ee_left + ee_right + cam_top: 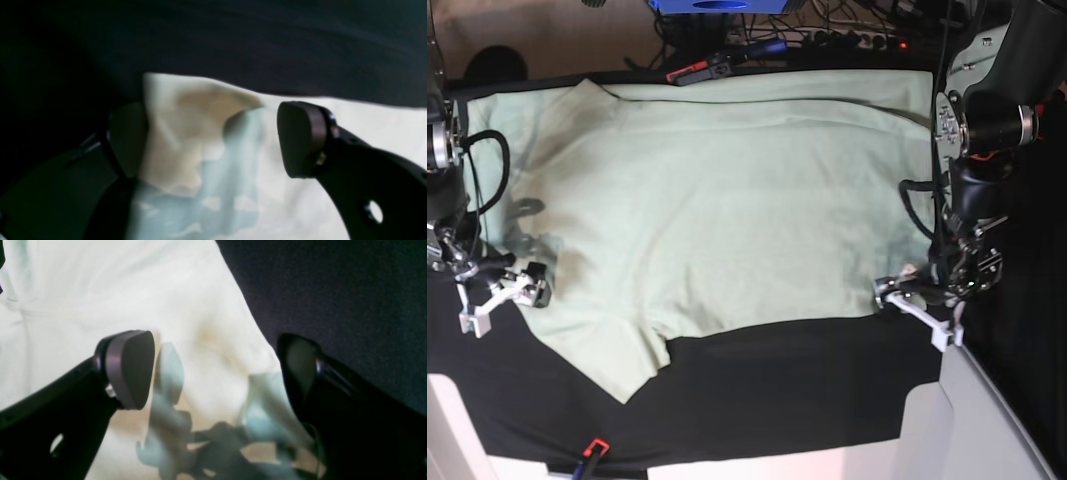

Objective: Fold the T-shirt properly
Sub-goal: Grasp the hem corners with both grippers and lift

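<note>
Mint T-shirt (727,200) flat on black cloth (777,380)

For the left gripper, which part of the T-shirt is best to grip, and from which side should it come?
Probably the raised corner of the T-shirt, at its edge on the black cloth. That corner lifts off the cloth in a small peak, so a finger could slide under it. The left gripper is open around the peak already; come from the outer side, along the cloth.
</note>
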Motion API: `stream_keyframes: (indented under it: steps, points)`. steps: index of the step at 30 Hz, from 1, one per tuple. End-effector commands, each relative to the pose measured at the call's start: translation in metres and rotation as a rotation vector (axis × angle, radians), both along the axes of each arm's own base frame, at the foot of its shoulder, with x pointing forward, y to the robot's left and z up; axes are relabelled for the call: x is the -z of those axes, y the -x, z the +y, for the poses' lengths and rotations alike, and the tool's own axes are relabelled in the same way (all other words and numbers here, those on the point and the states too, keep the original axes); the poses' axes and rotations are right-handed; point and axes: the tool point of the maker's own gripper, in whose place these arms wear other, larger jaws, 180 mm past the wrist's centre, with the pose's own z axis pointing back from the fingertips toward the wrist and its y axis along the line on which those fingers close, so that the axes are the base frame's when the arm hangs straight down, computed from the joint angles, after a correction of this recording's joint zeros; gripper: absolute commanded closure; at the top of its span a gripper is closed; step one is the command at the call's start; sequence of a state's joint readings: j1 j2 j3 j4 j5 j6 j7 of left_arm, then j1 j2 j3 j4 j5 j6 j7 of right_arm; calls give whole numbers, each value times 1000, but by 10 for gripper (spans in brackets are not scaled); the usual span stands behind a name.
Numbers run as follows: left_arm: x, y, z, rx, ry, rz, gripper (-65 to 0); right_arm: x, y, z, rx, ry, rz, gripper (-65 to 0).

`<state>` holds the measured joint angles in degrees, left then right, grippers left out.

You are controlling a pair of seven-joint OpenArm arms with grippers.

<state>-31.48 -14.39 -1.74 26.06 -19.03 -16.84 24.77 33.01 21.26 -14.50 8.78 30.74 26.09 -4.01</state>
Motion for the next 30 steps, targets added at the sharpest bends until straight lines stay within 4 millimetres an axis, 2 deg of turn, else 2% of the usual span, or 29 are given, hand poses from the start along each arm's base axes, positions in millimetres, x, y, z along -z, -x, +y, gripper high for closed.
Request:
stream_keyframes:
  steps: [1,5,9,23,27,30]
  points:
    - [-16,-17,8,-13,-6,-55,-596,-1,1,-5,-9,12,29,-541]
    - [2,-8,-6,-22,29,-17,-596,-1,1,-6,-8,12,27,-541]
    - [12,3,-6,-27,31,5,-596,0,2,-6,-10,11,38,-541]
    - [2,13,51,-76,-45,11,-596,2,4,-2,-19,7,53,-541]
    - [2,13,53,-78,-49,8,-596,2,3,-1,-20,5,52,-541]
    - [5,14,45,-64,-45,15,-596,1,2,-1,-19,5,48,-541]
